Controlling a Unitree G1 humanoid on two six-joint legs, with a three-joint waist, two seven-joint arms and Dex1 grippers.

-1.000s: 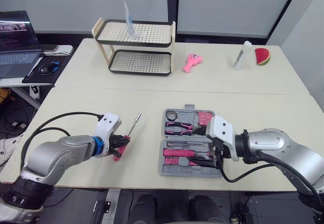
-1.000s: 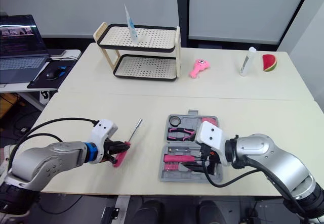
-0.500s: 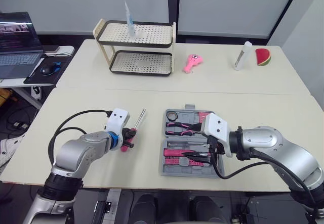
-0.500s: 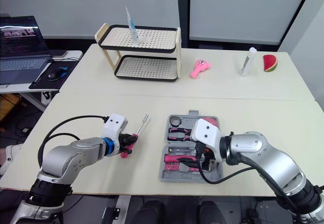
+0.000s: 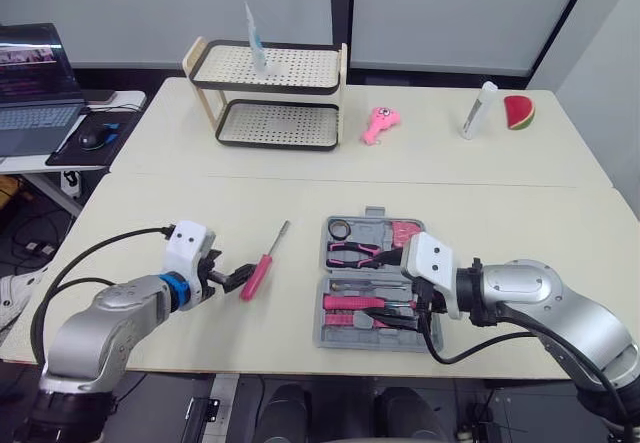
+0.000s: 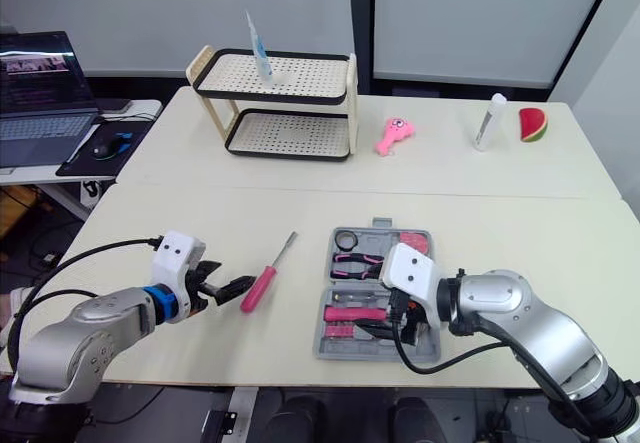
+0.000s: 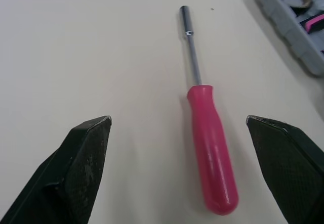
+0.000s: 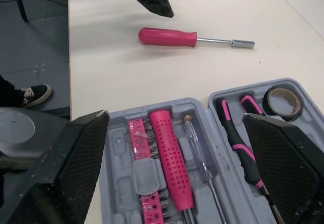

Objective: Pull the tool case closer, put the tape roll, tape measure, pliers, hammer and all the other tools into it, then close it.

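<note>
The grey tool case lies open near the table's front edge. In it are a tape roll, pink-handled pliers and a pink-handled hammer. A pink screwdriver lies flat on the table just left of the case, shaft pointing away from me. My left gripper is open a short way to the left of the handle, touching nothing. My right gripper is open and hovers over the case's right half, holding nothing.
A two-tier rack stands at the back left of the table. A pink toy, a white tube and a watermelon slice lie along the back. A laptop sits on a side desk to the left.
My left gripper has opened and let go of the screwdriver, which now lies on the table, and has drawn back to the left. The right gripper stays open over the case.
</note>
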